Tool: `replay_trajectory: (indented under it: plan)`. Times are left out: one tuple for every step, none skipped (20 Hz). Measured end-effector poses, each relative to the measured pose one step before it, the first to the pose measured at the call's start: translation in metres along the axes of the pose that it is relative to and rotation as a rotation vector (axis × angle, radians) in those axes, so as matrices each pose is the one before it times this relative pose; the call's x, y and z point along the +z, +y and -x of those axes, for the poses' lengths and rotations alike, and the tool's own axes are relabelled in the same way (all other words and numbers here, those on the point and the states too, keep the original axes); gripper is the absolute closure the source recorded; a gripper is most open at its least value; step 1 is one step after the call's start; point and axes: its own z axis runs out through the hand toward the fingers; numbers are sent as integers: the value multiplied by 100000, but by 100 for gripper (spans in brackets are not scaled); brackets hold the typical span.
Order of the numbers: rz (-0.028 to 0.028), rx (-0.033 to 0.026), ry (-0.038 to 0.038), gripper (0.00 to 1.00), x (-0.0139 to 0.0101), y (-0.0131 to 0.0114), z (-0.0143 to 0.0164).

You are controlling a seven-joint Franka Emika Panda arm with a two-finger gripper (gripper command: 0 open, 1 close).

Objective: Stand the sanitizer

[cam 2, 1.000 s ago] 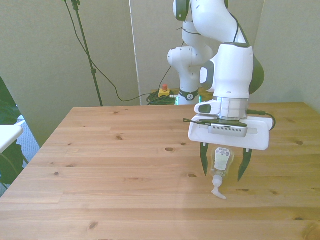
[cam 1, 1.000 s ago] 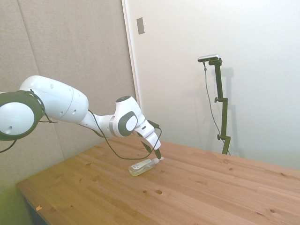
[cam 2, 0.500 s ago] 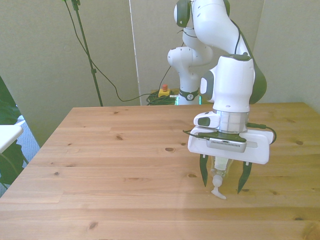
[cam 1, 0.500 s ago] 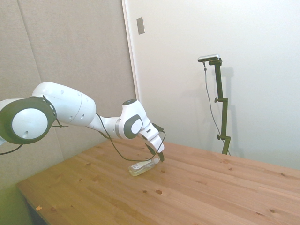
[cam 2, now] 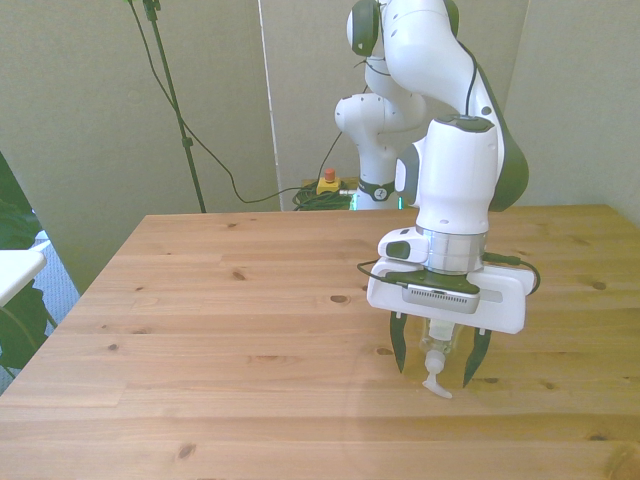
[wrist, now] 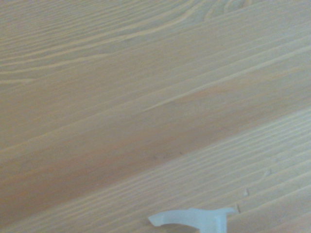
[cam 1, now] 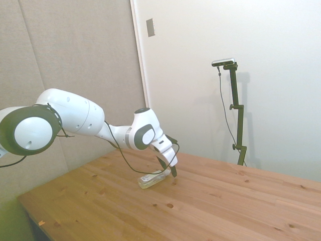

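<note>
Between the tool's (cam 2: 434, 368) fingers, the sanitizer (cam 2: 436, 362).

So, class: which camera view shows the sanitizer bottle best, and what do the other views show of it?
The side view: the sanitizer lies on its side on the table, its whole body visible. The front view shows its white pump and only part of its body between the open tool's fingers. The wrist view catches just the pump tip.

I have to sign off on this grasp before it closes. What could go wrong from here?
The gripper is open, straddling the sanitizer's neck near its white pump head. Closing on that narrow end could make the lying bottle pivot or slip out. The fingertips also sit very low over the table and might scrape it.
</note>
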Motion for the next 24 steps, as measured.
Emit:
replay_trajectory:
  plan:
    - [-21,-18,-47,100,6,13,-56]
    - [-36,19,-143,100,12,17,-34]
    - [-16,45,-68,100,5,30,-72]
    - [13,16,-24,100,10,37,-81]
    - [0,59,-50,100,11,49,-111]
    - [-56,104,-193,100,8,43,-99]
    - [-130,354,-397,100,9,55,-127]
    - [-247,443,-709,100,3,61,-149]
    - [-158,310,-623,100,5,75,-179]
    - [-2,39,-461,100,3,74,-170]
    - [340,-9,-409,100,4,77,-146]
    - [501,136,-514,100,-21,38,-92]
    - [272,394,-584,100,-5,10,-80]
    - [479,282,-420,100,-9,-18,-57]
    - [477,224,-378,100,-13,-43,-33]
    - [439,229,-368,100,3,-31,-30]
    - [291,274,-391,100,7,-21,-1]
    - [80,217,-240,100,10,-6,0]
    - [25,250,-242,100,12,8,1]
    - [103,177,-199,100,5,12,-2]
    - [53,161,-179,100,-2,3,3]
    - [-86,178,-101,100,-32,-20,4]
    - [-84,75,9,100,-54,-29,12]
    - [-68,133,10,100,-54,-18,23]
